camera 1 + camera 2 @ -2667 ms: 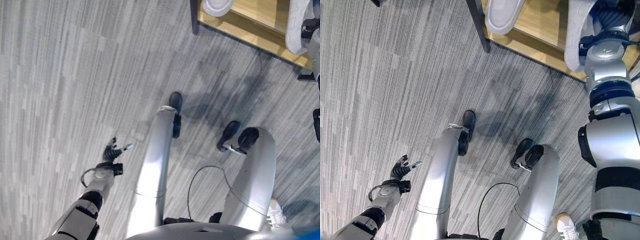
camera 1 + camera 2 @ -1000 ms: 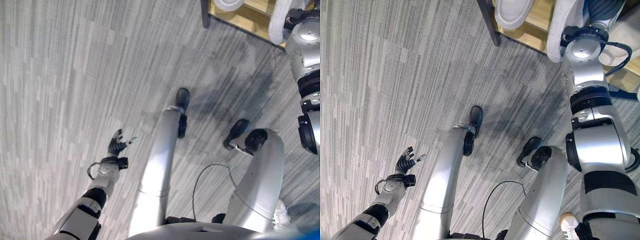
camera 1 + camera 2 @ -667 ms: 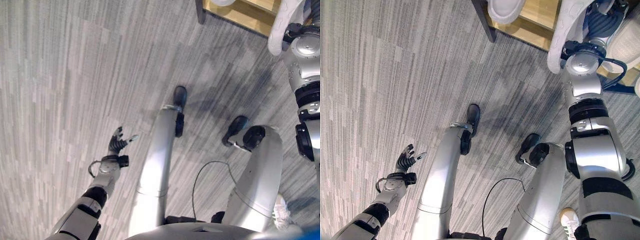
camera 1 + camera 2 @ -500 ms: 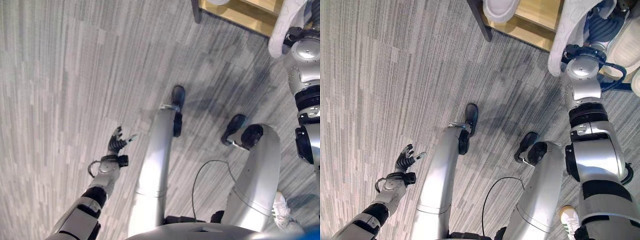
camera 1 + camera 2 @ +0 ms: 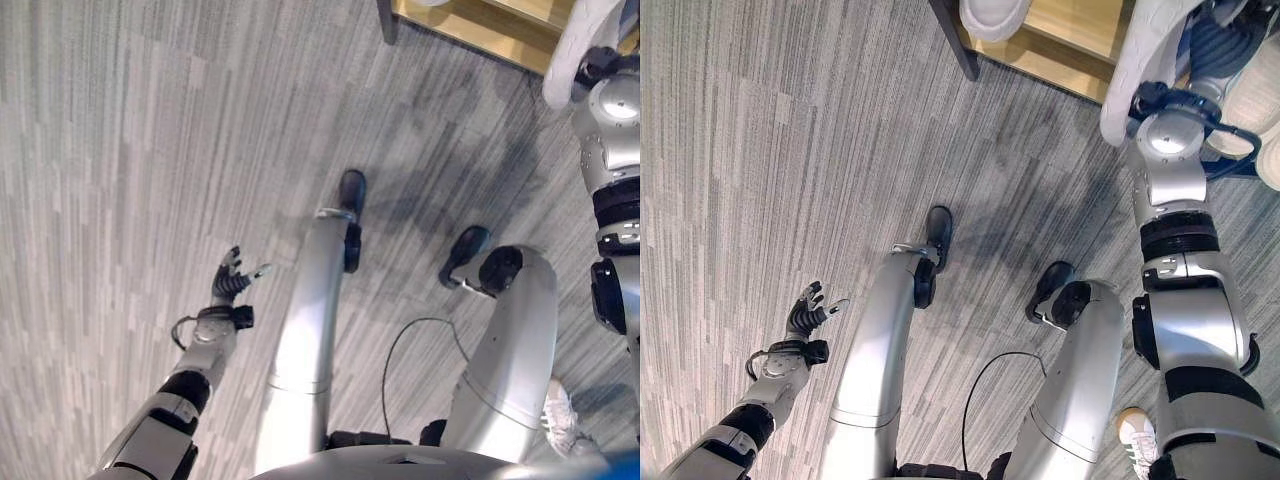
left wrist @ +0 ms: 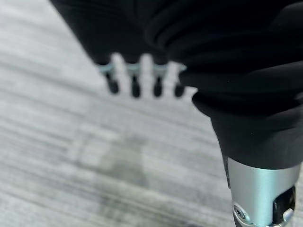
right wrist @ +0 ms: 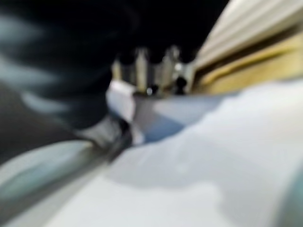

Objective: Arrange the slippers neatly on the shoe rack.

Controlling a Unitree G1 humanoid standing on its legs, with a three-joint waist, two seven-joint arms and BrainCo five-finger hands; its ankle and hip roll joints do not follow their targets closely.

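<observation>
The right robot hand [image 5: 1208, 45] is up at the shoe rack [image 5: 1080, 45], its dark ribbed cover pressed against a white slipper [image 5: 1140, 62] that it carries at the rack's front edge. In the right wrist view the fingers [image 7: 142, 64] reach over the slipper's pale surface with the thumb apart below it, so I read the hand as clamped on that slipper, though the view is soft and the grip detail is uncertain. The slipper's long axis runs roughly along the forearm's line, from the floor side up toward the rack's wooden shelf, tilted rather than lying flat; its far end lies beyond the hand, over the shelf. A second white slipper [image 5: 985, 18] rests on the shelf well to the left of the right robot hand, near the dark rack leg. More pale footwear [image 5: 1252, 98] sits just to the right of the hand on the rack. The left robot hand [image 5: 231, 283] hangs low over the grey floor [image 5: 120, 150], far from the rack, fingers relaxed and spread, holding nothing; the left wrist view confirms straight fingers [image 6: 135, 87] over bare carpet. Judgement: the right arm alone is placed to act; the coming move turns on carrying the held slipper forward along its own axis and levelling it onto the shelf beside its mate.
</observation>
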